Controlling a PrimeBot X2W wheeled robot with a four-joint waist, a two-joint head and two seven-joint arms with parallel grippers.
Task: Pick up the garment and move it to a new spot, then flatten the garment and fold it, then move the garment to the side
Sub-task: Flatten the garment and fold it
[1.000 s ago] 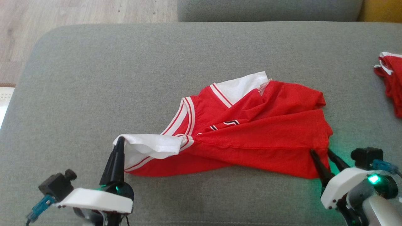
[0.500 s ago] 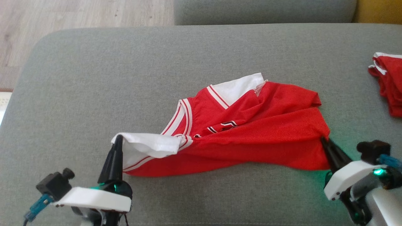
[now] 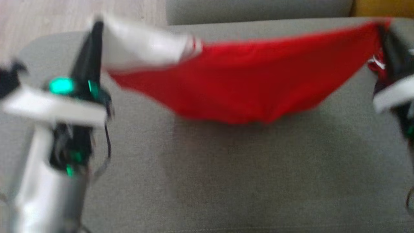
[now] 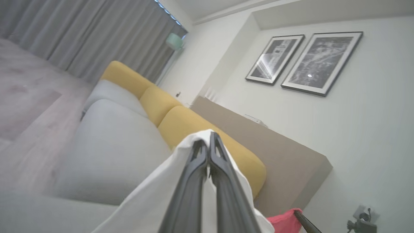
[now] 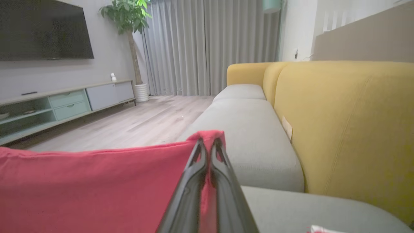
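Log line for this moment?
left pincer: shut on garment, white end | right pincer: shut on red end | garment: lifted, sagging between

A: Where is the head camera sitting?
B: Above, looking down at the grey seat cushion (image 3: 226, 178), fairly near, blurring.
A: And the wrist cameras?
B: Each is peering closely along its own fingers (image 4: 187, 194). The one behind the left gripper (image 4: 208, 140) is tilting toward the yellow backrest (image 4: 181, 123) and wall (image 4: 355, 129). The one behind the right gripper (image 5: 208, 142) is facing level toward the curtains (image 5: 207, 45). All three are sharing the garment (image 3: 242, 81).
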